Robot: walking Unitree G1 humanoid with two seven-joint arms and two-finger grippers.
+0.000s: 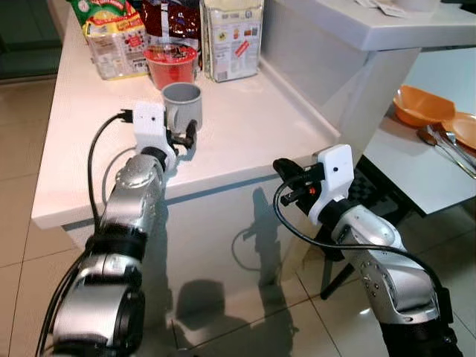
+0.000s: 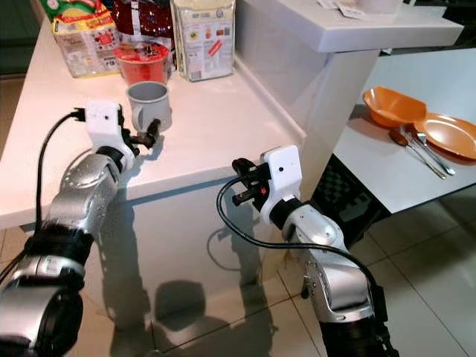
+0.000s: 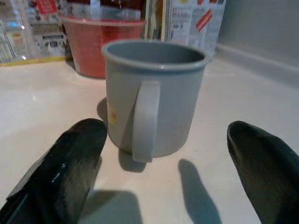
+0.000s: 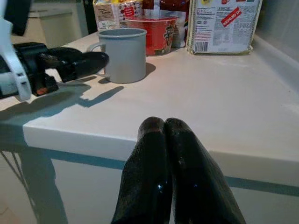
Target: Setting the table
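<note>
Both arms sat lowest in my head view, and not much was done yet as far as I could judge. Left gripper (image 3: 163,158) had its fingers spread wide on either side of the grey mug (image 1: 182,105), handle facing it, nothing gripped. That mug was on the white counter (image 1: 245,141), just in front of a red cup (image 1: 172,65). Right gripper (image 4: 166,140) was pinched closed, empty, just off the counter edge. An orange bowl (image 1: 422,105), plate (image 2: 450,135) and cutlery (image 2: 416,149) were already on the table (image 2: 387,175); the plate was cut off at the frame edge.

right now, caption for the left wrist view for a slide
Open left gripper lined up on the grey mug handle, not yet touching.
</note>
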